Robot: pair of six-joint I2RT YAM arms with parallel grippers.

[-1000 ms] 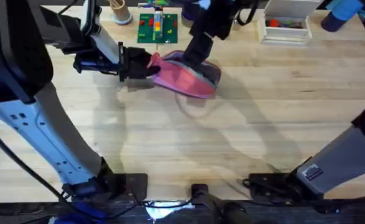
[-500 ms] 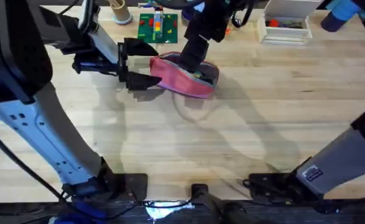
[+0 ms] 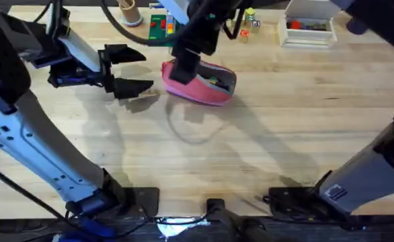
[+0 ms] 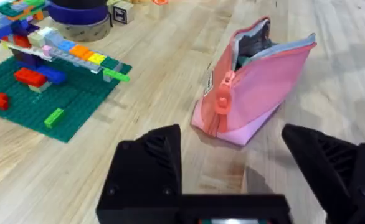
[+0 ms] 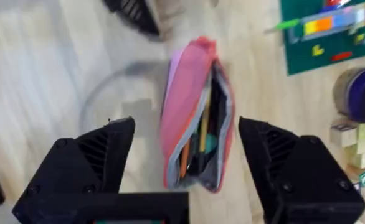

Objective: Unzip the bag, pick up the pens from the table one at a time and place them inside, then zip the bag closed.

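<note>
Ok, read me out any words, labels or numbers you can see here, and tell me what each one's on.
No text can be read here.
White sticker low on the right arm: too blurred to read.
Small tag on the bag: too small to read.
Mark on the toy cube: too blurred to read.

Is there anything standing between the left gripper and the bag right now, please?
Nothing visible does. The left gripper is open and faces the zipper end of the bag, with bare table between them. The Lego plate lies off to one side, clear of that line.
</note>
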